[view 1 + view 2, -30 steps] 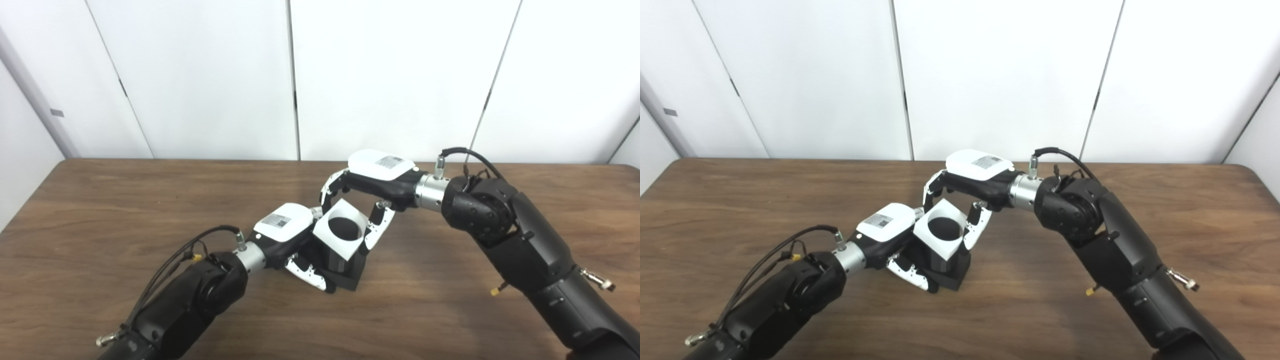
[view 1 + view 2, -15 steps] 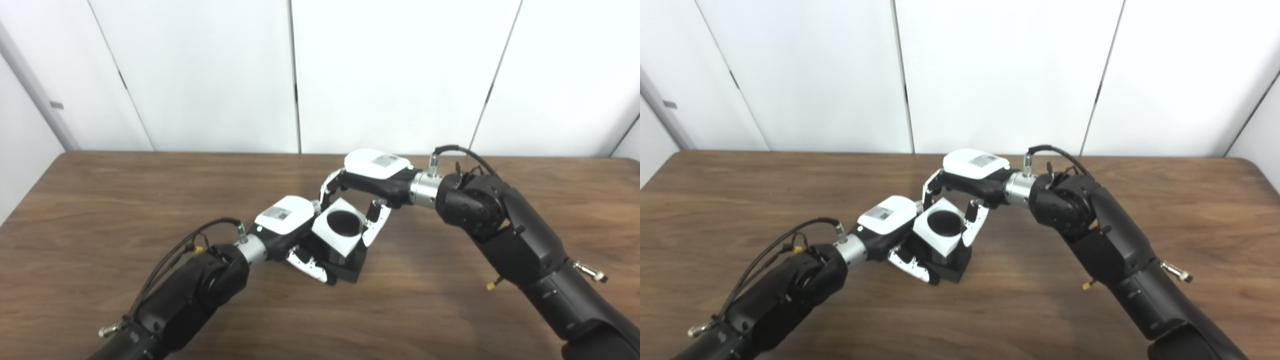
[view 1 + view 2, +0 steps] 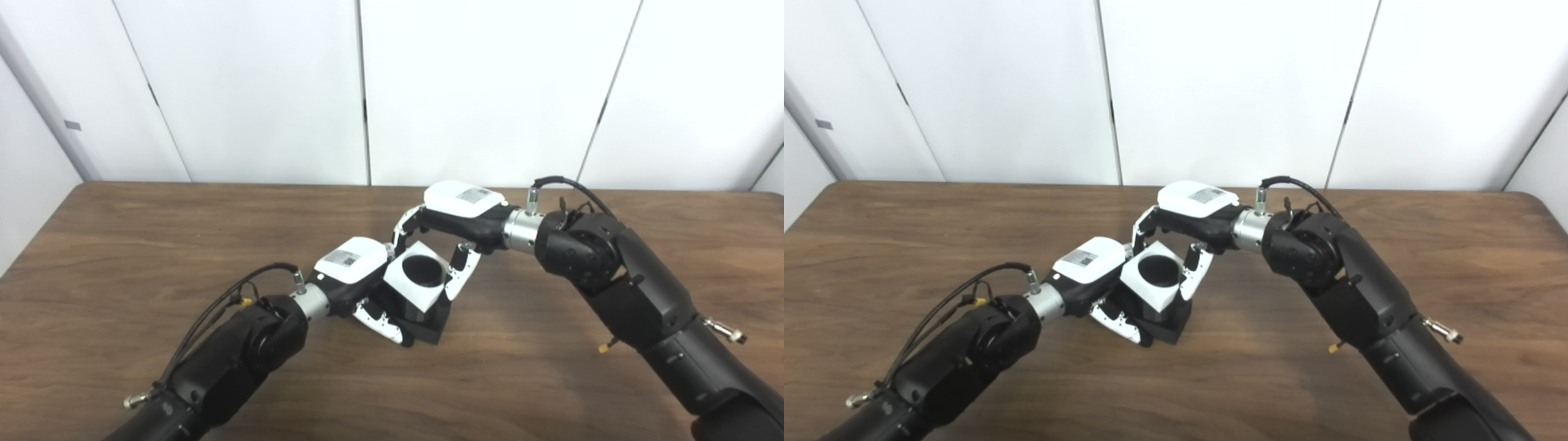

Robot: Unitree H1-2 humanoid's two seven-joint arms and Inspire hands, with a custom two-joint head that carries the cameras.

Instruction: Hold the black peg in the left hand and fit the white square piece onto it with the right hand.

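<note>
- The black peg (image 3: 427, 323) is seen near the middle of the wooden table (image 3: 122, 245), its base set on the tabletop.
- The peg's base is gripped from the left side by the left hand (image 3: 358, 288), with fingers (image 3: 380, 323) curled round its near lower edge.
- The white piece (image 3: 418, 282) is seated over the peg's top and tilted, with the peg's dark round end seen through its hole.
- The piece is held by the right hand (image 3: 456, 223) from above, with fingers (image 3: 460, 275) closed on opposite sides.
</note>
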